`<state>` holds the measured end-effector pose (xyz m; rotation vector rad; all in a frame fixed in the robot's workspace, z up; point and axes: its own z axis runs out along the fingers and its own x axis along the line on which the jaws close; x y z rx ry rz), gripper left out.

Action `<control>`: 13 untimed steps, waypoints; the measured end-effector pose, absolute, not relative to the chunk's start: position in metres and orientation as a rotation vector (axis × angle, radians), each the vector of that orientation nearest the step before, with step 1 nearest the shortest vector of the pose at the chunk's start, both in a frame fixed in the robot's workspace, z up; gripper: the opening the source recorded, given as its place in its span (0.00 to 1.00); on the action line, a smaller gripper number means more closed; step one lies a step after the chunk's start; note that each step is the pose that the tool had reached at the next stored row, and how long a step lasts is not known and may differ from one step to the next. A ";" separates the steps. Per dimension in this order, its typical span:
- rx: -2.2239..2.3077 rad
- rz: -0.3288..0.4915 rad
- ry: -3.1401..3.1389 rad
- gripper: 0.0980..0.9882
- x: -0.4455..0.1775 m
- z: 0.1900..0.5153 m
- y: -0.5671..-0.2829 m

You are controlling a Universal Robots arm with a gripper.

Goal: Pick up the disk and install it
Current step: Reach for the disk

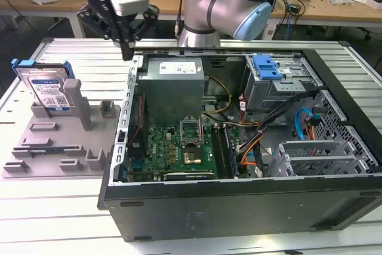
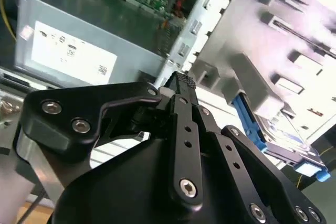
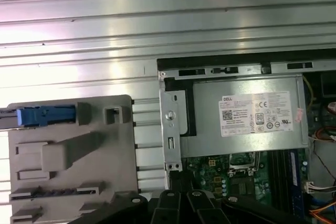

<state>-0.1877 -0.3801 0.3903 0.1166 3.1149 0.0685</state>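
Note:
The disk (image 1: 48, 89), a silver drive with a white-and-blue label in a blue bracket, stands on edge at the back of a grey holder (image 1: 59, 150) on the exterior view's left. The blue bracket (image 3: 44, 115) of the disk also shows in the first wrist view, and the disk's edge (image 2: 251, 128) in the second wrist view. My gripper (image 1: 127, 51) hangs above the table between the holder and the open computer case (image 1: 239, 198), near the case's back corner. Its fingers (image 2: 181, 83) are shut together with nothing between them.
The case lies open on a slatted metal table (image 1: 65, 213). Inside are a grey power-supply box (image 1: 173, 82), a green motherboard (image 1: 179, 147), cables, and a drive cage with a blue bracket (image 1: 265, 67). Desks with clutter stand behind.

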 end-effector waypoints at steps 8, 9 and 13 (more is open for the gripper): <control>0.117 0.069 3.115 0.01 -0.223 0.388 -0.370; 0.117 0.069 3.115 0.01 -0.227 0.388 -0.369; 0.117 0.069 3.115 0.01 -0.254 0.386 -0.362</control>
